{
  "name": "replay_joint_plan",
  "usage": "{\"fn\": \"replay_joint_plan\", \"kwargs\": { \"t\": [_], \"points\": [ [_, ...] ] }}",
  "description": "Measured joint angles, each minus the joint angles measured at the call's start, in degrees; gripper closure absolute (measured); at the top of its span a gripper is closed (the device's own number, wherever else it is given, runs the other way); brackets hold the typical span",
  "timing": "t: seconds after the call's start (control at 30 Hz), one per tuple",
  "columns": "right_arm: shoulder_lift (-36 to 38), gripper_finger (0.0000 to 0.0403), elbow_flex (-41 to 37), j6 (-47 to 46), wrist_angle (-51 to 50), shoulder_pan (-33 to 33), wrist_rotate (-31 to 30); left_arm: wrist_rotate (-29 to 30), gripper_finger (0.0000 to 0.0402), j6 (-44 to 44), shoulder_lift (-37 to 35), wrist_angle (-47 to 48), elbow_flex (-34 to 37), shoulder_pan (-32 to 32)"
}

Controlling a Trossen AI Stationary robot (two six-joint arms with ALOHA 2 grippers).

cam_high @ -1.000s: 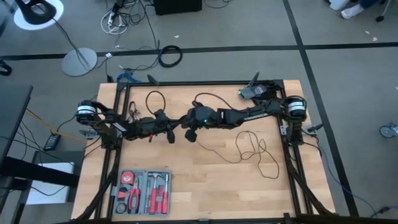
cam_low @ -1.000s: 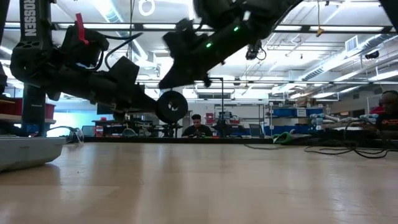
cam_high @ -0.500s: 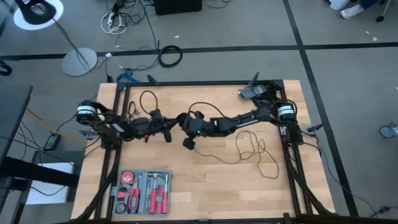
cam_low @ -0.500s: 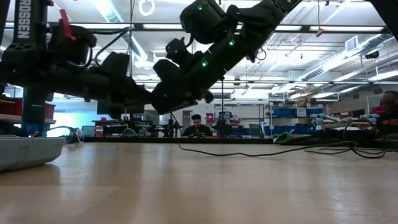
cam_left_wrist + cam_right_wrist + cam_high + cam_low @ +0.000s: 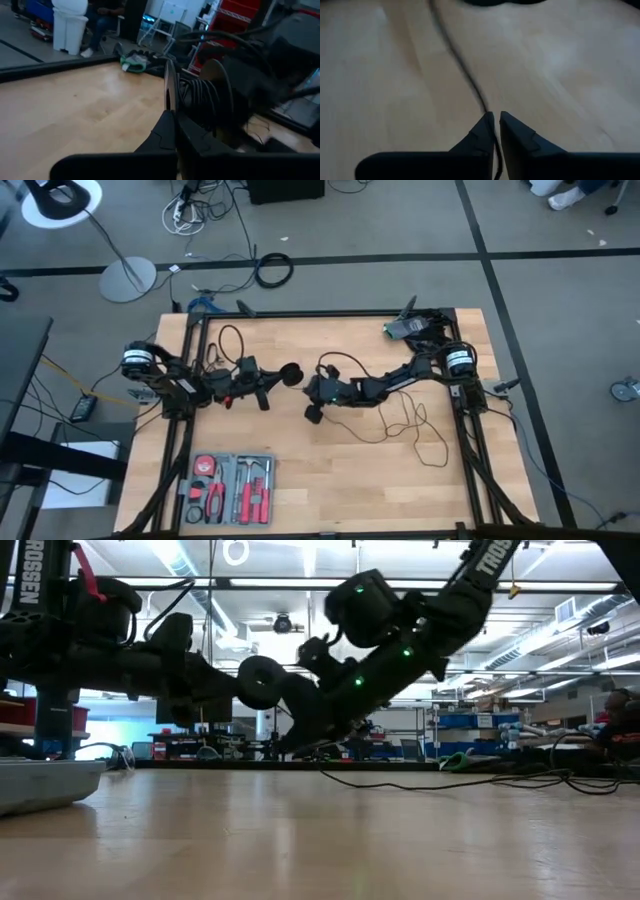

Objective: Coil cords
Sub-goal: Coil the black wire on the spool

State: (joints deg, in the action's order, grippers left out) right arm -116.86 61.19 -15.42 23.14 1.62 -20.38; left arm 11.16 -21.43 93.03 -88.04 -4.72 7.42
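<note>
Left gripper pinches the spool; right gripper is slightly open around the cord — a snag among the bench loops could jerk the cord loose.

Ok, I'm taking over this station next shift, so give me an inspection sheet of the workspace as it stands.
Surface: wooden table, bare boards in the middle.
Job's things: black wire in loose loops on the table's right half; part of it wound on a reel.
Clutter: tool case on the table's left side; green-and-black item at a right corner.
Grippers: left gripper, jaws shut on the reel's rim, holding it above the table; right gripper, jaws slightly open around the wire, low over the table.
Cables: tangled floor cables and a black coil beyond the table.
Surroundings: floor lamp; shelving in the room behind.
</note>
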Motion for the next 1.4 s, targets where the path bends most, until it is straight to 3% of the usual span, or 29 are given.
{"fn": "replay_joint_plan", "kwargs": {
  "t": [0.43, 0.67, 1.07, 1.23, 1.4],
  "points": [
    [1.4, 0.0366, -15.5, -0.7, 32.9, 1.7, 0.4, -0.2, 0.0401, 0.1, 0.0, -0.7, 1.3, 0.0],
    [1.4, 0.0357, -16.2, -1.5, 33.8, 0.9, 4.8, -0.2, 0.0401, 0.3, 0.0, -0.6, 1.2, 0.0],
    [1.4, 0.0274, -16.2, -2.5, 32.3, 0.8, 4.2, -0.2, 0.0401, 0.2, 0.0, -0.5, 1.2, 0.0],
    [1.4, 0.0287, -16.2, -2.1, 32.2, 0.8, 4.0, -0.2, 0.0401, 0.2, 0.0, -0.5, 1.2, 0.0],
    [1.4, 0.0339, -16.2, -2.4, 32.0, 0.6, 3.9, -0.2, 0.0401, 0.2, 0.0, -0.5, 1.2, 0.0]
  ]
}}
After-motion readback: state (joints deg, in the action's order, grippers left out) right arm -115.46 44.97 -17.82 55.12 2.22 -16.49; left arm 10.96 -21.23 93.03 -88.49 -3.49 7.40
